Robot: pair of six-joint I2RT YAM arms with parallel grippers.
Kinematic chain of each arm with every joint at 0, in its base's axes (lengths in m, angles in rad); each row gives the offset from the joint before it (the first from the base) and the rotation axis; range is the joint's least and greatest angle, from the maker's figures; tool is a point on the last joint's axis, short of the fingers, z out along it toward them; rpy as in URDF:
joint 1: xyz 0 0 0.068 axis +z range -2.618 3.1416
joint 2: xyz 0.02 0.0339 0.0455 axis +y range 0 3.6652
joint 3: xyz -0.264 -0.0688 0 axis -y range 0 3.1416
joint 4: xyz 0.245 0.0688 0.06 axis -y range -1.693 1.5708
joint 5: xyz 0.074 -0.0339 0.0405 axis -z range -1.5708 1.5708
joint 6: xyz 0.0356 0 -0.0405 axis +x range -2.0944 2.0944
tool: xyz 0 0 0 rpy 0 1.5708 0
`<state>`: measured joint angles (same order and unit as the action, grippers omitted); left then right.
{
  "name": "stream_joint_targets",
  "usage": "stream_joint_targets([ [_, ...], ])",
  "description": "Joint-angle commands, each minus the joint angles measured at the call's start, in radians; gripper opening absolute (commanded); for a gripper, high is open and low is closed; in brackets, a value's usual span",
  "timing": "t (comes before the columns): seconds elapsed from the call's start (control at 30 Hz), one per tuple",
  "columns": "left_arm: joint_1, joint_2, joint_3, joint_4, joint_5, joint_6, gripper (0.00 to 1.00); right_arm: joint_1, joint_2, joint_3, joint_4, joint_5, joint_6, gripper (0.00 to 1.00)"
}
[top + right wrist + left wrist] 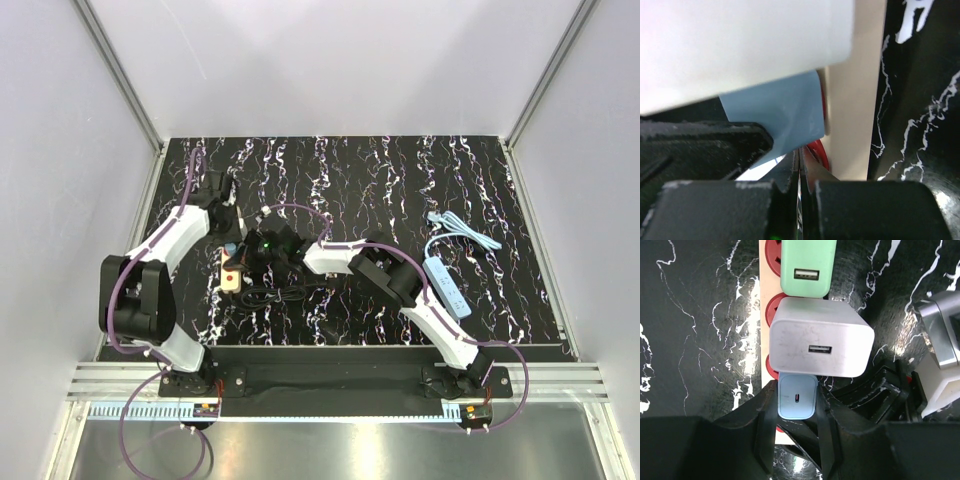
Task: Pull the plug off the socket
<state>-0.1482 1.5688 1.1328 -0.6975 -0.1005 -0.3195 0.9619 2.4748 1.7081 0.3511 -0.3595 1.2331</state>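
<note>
The socket is a narrow beige power strip (766,300) with red round spots, also visible in the top view (232,272) and the right wrist view (852,115). The plug (797,397), a small pale bluish-white cube, sits at the strip's lowest occupied spot, against its face. My left gripper (797,386) is shut on the plug, one black finger on each side. My right gripper (800,155) is shut with nothing between its fingers, its tips on the strip beside a red spot, just below the plug (775,115).
A green adapter (805,267) and a larger white adapter (820,340) sit in the strip above the plug, the white one touching it. The strip's black cord (875,385) coils to the right. A light blue power strip (447,287) lies at the right.
</note>
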Motion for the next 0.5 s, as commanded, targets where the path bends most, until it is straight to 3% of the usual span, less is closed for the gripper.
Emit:
stream_joint_targets([
  [0.0,-0.03,-0.038,0.059,0.007,-0.036,0.034,0.0,-0.003,0.064,-0.048,-0.282,0.123,-0.052,0.0],
  [0.13,-0.027,-0.024,-0.001,0.021,-0.002,0.065,0.0,-0.009,0.056,-0.051,-0.288,0.116,-0.05,0.0],
  [0.27,0.002,-0.093,-0.08,0.125,0.123,0.051,0.0,-0.023,0.047,-0.076,-0.287,0.114,-0.047,0.0],
  [0.47,0.11,-0.046,-0.077,0.159,0.347,-0.018,0.0,-0.026,0.041,-0.105,-0.293,0.139,-0.055,0.0],
])
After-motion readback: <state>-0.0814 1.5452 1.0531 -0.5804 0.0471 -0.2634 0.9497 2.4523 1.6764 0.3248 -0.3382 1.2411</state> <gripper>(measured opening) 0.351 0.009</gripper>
